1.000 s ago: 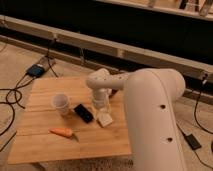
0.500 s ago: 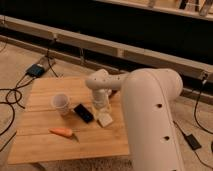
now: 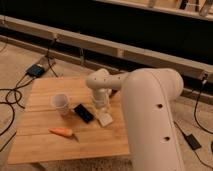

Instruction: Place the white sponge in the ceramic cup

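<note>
Cables (image 3: 10, 97) trail over the floor at your far left, with a small dark box (image 3: 36, 70) beyond the back corner of the wooden table (image 3: 45, 150). On the table, the ceramic cup (image 3: 61, 102) stands upright, left of centre. Just right of it lies a black phone (image 3: 83, 113), set at an angle. In front of both, nearer the front edge, you have an orange carrot (image 3: 62, 132). Right of the phone is the white sponge (image 3: 105, 119), flat on the table, apart from the cup. The tool (image 3: 100, 106) points down over the sponge's far end, closed; you cannot tell whether it grips the sponge. The white arm (image 3: 150, 115) fills your right side.
</note>
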Tool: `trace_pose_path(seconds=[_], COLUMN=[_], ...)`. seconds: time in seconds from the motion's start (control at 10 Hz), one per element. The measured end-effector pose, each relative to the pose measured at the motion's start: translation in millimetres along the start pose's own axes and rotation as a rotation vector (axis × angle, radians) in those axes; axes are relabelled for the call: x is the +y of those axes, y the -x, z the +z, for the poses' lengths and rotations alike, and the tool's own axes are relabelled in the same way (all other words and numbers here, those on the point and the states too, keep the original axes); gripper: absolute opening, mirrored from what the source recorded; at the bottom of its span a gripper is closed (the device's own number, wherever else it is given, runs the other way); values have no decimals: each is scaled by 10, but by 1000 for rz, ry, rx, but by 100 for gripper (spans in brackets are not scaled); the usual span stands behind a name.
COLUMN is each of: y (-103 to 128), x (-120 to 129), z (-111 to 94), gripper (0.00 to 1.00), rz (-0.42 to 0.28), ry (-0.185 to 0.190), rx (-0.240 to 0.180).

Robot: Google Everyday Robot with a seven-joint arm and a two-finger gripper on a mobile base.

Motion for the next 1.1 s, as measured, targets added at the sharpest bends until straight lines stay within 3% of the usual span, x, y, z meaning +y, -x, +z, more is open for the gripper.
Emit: trace_pose_path(seconds=[0.5,1.1], y=[464,974], x=[-66,277], z=[-726,-1397], gripper=[3,3], rz=[1,-102], ry=[-56,-94], rx=[-203,-392])
